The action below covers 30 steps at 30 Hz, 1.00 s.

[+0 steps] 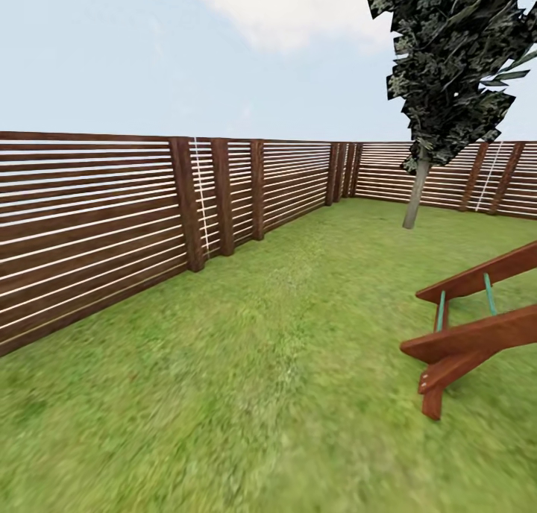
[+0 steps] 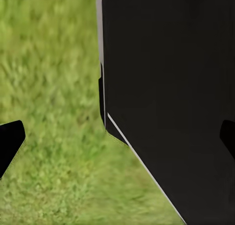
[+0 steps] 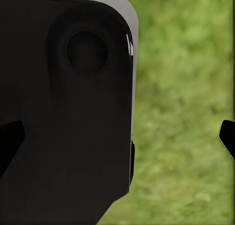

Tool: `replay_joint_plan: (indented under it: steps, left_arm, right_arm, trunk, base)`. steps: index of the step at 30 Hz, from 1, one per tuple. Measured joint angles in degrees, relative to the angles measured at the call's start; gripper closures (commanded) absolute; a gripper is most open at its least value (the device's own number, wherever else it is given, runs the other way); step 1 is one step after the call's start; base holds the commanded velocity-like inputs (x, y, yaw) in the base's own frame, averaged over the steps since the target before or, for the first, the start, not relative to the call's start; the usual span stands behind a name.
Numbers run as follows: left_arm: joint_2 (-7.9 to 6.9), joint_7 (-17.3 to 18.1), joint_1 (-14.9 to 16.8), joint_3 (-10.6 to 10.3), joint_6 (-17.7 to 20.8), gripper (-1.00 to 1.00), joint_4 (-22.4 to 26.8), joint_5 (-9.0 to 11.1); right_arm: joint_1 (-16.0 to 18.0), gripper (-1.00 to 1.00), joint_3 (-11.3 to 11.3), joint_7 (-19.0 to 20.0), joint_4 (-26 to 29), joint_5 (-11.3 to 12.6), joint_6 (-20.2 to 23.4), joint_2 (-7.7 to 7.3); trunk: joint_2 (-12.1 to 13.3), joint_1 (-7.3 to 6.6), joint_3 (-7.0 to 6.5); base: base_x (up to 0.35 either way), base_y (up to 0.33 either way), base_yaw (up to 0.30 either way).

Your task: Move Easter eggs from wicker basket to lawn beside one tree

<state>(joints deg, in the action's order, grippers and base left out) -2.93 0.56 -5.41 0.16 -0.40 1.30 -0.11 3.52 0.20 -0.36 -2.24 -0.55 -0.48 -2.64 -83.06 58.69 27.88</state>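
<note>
my left end effector (image 2: pixel 117 137) hangs over the lawn (image 2: pixel 54 87) with its two dark fingertips (image 2: pixel 11 141) showing far apart at the edges of the left wrist view, so it is spread wide and has hold of nothing. between the tips and just beyond them stands a large black panel of my own body (image 2: pixel 166 87), with a thin pale edge, and past that edge only short green grass.

my right end effector (image 3: pixel 117 137) is the same: fingertips (image 3: pixel 227 137) wide apart, nothing between them. close ahead of it is another black body panel (image 3: pixel 63 112) with a round recess in it, and beyond its side the blurred green lawn.

farther out, in the head view, the lawn (image 1: pixel 246 364) runs ahead of me, patchy green and yellowish. a brown slatted wooden fence (image 1: pixel 89 222) borders it on my left side and turns across the far end. near that far corner, ahead and to my right, stands a tree (image 1: pixel 416 192) with a bare grey trunk and a dark leafy crown. nearer on my right, a reddish-brown wooden frame (image 1: pixel 466 334) with green rods rests on the grass.
</note>
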Motion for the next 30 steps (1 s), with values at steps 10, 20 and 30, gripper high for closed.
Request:
replay_joint_plan:
  steps: [10,20,30]
  left_arm:
    - [-0.04,0.0,0.0,0.0,0.0,-1.0,0.0,0.0]
    - [0.03,0.0,0.0,0.0,0.1,-1.0,0.0,0.0]
    - [0.04,0.0,0.0,0.0,0.0,-1.0,0.0,0.0]
  right_arm:
    - [0.0,-1.0,0.0,0.0,0.0,0.0,0.0,0.0]
    - [0.0,-1.0,0.0,0.0,0.0,0.0,0.0,0.0]
    - [0.0,-1.0,0.0,0.0,0.0,0.0,0.0,0.0]
  trunk:
    - [0.0,0.0,0.0]
    - [0.0,0.0,0.0]
    - [0.0,0.0,0.0]
  base:
    - [0.338,0.0,0.0]
    - [0.338,0.0,0.0]
    - [0.338,0.0,0.0]
